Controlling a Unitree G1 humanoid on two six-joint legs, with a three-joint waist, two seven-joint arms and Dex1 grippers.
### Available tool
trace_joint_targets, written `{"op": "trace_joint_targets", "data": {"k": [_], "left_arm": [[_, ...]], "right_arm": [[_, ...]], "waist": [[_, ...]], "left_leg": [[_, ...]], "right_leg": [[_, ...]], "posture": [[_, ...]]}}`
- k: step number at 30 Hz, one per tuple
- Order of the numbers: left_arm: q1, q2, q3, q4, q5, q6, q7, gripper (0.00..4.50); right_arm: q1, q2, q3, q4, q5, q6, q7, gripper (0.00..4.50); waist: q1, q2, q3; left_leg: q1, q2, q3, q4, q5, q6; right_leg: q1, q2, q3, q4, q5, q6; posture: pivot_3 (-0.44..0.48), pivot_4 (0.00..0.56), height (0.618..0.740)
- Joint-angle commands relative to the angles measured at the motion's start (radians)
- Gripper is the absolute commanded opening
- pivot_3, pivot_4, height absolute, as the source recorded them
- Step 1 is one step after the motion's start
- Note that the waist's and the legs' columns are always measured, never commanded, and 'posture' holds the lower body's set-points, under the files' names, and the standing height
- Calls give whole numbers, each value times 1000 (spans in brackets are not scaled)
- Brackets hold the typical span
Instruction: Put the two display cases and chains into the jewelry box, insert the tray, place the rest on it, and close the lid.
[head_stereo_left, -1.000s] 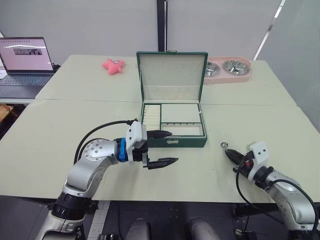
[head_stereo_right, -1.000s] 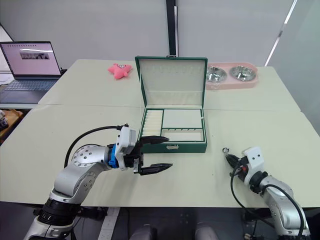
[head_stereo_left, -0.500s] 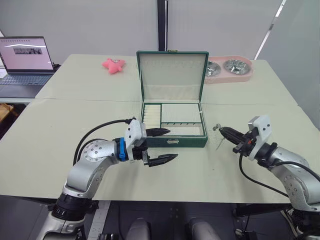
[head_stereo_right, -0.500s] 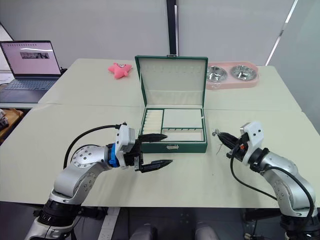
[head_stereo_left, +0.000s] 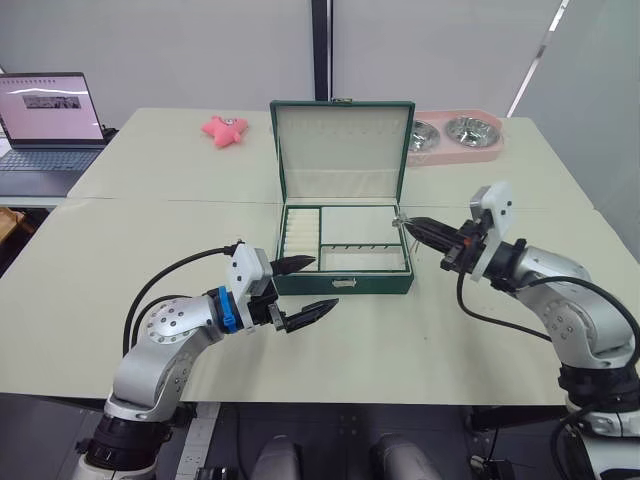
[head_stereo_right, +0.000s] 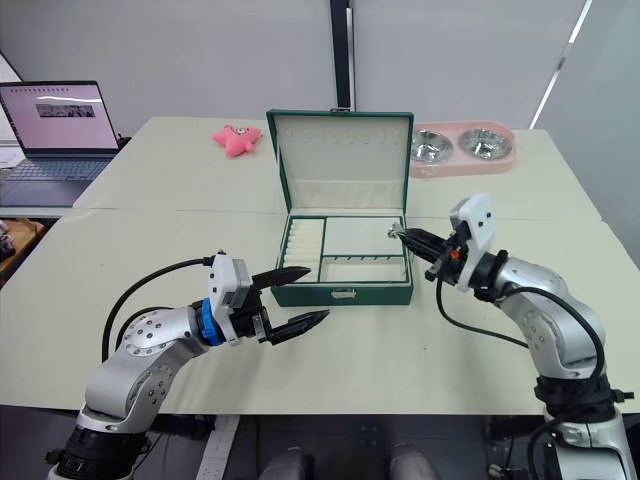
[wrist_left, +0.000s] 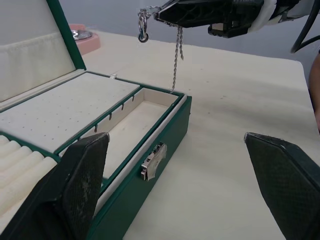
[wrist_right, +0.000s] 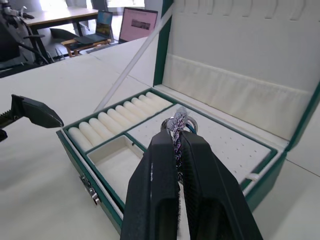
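Note:
The jewelry box (head_stereo_left: 345, 283) stands open mid-table, its lid (head_stereo_left: 343, 148) upright. Inside sits the tray (wrist_left: 75, 112), with ring rolls, a flat dotted panel and a front compartment. My right gripper (head_stereo_left: 404, 222) is shut on a thin silver chain (wrist_left: 176, 60) and hovers over the box's right edge. The chain hangs down to about the box's rim by the front compartment, and in the right wrist view the chain (wrist_right: 177, 127) is pinched between the fingers. In front of the box's left corner my left gripper (head_stereo_left: 318, 287) is open and holds nothing. The display cases are hidden.
A pink double bowl dish (head_stereo_left: 455, 135) stands at the back right behind the lid. A pink star toy (head_stereo_left: 226, 130) lies at the back left, and a laptop (head_stereo_left: 45, 120) sits on the far-left table. The box's metal clasp (wrist_left: 152, 161) faces the left gripper.
My right gripper rose from the table's front right with the chain and travelled left to the box's right edge. The left arm drew back slightly to the left, still open.

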Motion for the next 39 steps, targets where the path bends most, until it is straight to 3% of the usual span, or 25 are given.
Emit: {"op": "trace_joint_targets", "data": {"k": [1,16,24,37,38,39], "left_arm": [[31,-8,49,-62,-21,-4,45,4500],[216,-50,130,-184,-27,-7,208,4500],[244,-57,137,-200,-27,-15,239,4500],[232,-52,137,-190,-25,-16,239,4500],[229,-52,137,-188,-26,-15,238,4500],[229,-51,137,-188,-26,-15,237,4500]], "right_arm": [[-59,19,28,20,-7,-36,37,7],[-188,113,152,239,-91,-140,186,7],[-202,140,185,369,-153,-216,252,7],[-184,137,199,431,-218,-261,308,7],[-182,136,194,429,-217,-257,310,646],[-180,136,188,425,-214,-251,309,814]], "waist": [[0,0,0],[-2,0,0],[-3,1,0],[-2,1,0],[-2,1,0],[-2,1,0]], "left_leg": [[0,0,0,0,0,0],[0,0,0,0,0,0],[0,0,0,0,0,0],[0,0,0,0,0,0],[0,0,0,0,0,0],[0,0,0,0,0,0]], "right_leg": [[0,0,0,0,0,0],[-1,-1,0,0,0,0],[-1,-1,0,0,0,0],[-1,-1,0,0,0,0],[-1,-1,0,0,0,0],[-1,-1,0,0,0,0]], "posture": [[0,150,740],[0,150,740],[0,150,740],[0,150,740],[0,150,740],[0,150,740]]}}
